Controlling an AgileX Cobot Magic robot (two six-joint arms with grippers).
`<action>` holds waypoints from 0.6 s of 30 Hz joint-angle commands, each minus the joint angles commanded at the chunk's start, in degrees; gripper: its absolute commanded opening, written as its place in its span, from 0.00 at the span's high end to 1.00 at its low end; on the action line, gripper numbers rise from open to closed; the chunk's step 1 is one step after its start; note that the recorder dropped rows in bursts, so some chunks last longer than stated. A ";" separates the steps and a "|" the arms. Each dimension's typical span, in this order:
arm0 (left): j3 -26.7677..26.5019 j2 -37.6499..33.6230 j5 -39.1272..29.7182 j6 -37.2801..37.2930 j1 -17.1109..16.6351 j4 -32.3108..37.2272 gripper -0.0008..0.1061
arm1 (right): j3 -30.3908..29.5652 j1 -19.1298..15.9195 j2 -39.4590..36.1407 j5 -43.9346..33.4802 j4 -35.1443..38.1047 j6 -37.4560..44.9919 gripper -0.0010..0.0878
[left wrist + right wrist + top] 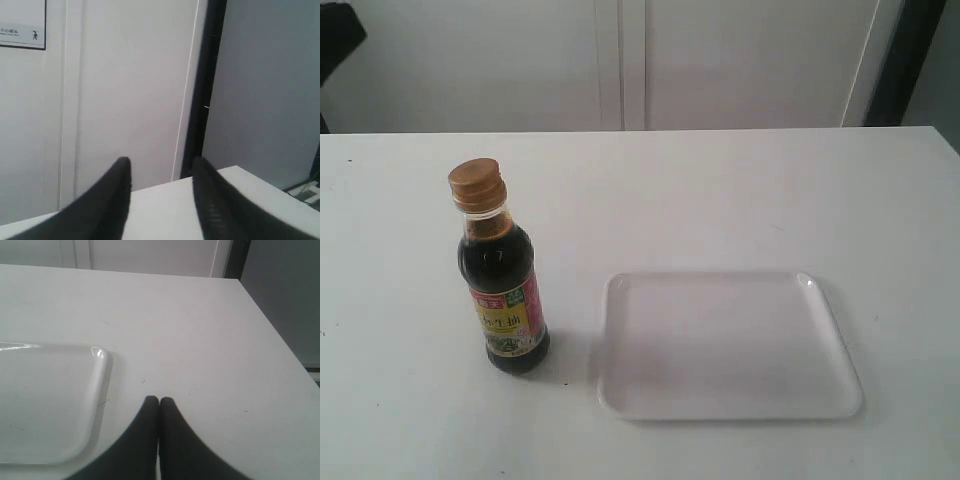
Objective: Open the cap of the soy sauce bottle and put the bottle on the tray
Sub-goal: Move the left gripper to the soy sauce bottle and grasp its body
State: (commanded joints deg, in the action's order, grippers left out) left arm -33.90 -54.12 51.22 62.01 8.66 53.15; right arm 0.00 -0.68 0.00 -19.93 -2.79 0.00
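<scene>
The soy sauce bottle stands upright on the white table, left of centre in the exterior view, dark liquid behind a yellow, red and green label. Its golden-brown cap sits closed on the neck. The flat white tray lies empty to the bottle's right; its rounded corner also shows in the right wrist view. My left gripper is open above the table's far edge, facing the wall, nothing between its fingers. My right gripper is shut and empty over bare table beside the tray. Only part of my left gripper appears in the exterior view.
The white table ends at a far edge against a pale wall with a dark vertical strip. In the right wrist view the table's side edge has a grey wall panel beyond it.
</scene>
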 joint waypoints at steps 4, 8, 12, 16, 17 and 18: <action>-1.11 -2.61 2.29 0.10 0.00 0.26 0.14 | 0.00 0.00 0.00 0.00 0.00 0.00 0.99; -2.40 -4.81 3.78 1.92 0.34 1.78 0.01 | 0.00 0.00 0.00 0.00 0.00 0.00 0.99; -4.06 -6.78 3.58 2.13 2.47 4.78 0.01 | 0.00 0.00 0.00 0.00 0.00 0.00 0.99; -5.16 -8.84 1.76 1.41 4.68 5.11 0.01 | 0.00 0.00 0.00 0.00 0.00 0.00 0.99; -5.43 -9.56 1.34 1.41 4.79 5.11 0.01 | 0.00 0.00 0.00 0.00 0.00 0.00 0.99; -5.43 -10.07 1.45 1.41 4.79 5.24 0.01 | 0.00 0.00 0.00 0.00 0.00 0.00 0.99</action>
State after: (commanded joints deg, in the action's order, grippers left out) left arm -39.33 -64.20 52.68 63.41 13.46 58.39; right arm 0.00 -0.68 0.00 -19.93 -2.79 0.00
